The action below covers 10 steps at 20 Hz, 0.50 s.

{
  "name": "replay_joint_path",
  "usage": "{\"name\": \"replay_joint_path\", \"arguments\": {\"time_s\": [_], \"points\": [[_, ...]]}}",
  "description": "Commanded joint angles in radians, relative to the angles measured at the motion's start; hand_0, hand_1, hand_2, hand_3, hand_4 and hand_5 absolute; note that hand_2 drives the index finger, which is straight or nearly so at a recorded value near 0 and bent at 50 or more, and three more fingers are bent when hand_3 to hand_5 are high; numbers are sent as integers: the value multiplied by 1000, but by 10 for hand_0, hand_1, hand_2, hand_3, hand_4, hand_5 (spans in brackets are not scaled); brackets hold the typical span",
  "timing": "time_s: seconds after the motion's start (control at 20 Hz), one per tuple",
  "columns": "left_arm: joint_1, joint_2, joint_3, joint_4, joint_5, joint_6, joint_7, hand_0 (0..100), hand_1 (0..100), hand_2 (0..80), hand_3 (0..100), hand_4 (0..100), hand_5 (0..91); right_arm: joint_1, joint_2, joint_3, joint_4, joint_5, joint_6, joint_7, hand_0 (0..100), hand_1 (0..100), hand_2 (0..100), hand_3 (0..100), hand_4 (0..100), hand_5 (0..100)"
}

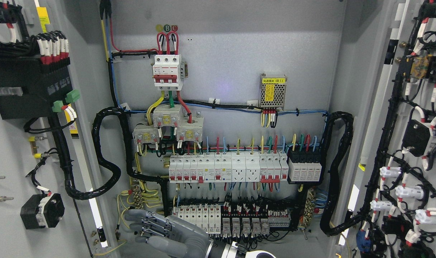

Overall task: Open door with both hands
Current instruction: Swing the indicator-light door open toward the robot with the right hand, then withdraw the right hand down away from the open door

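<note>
Both doors of the grey electrical cabinet stand swung wide. The left door (14, 150) shows its inner face with a black module and wiring. The right door (415, 118) shows its inner face with black cable looms and white connectors. My right hand (146, 227) comes in from the bottom edge just right of the middle and reaches left across the cabinet's lower part. Its fingers (153, 224) are stretched out and relaxed and hold nothing. It lies in front of the lowest row of relays, near the left door's hinge side. The left arm is out of view.
Inside on the back panel (232, 53) are a red and white main breaker (167, 71), a small power supply (273, 91), a row of white breakers (227, 168) and a lower terminal row (236, 220). Black corrugated conduits (105, 154) loop at both sides.
</note>
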Motion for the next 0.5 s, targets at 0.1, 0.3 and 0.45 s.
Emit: {"name": "replay_joint_path", "arguments": {"time_s": [0.1,0.3,0.45], "points": [[-10,-1,-1,-1,-1,0,0,120,556,0,0,0,0,0,19,251,-1,-5,-47,-40,0,500,40,0,0,0],[-10,-2,0,-1,-1,0,0,120,556,0,0,0,0,-12,21,282,-21,-80,-49,-46,0,500,40,0,0,0],[-8,-2,0,-1,0,0,0,120,556,0,0,0,0,-29,21,317,-33,-108,-55,-50,0,500,40,0,0,0]]}}
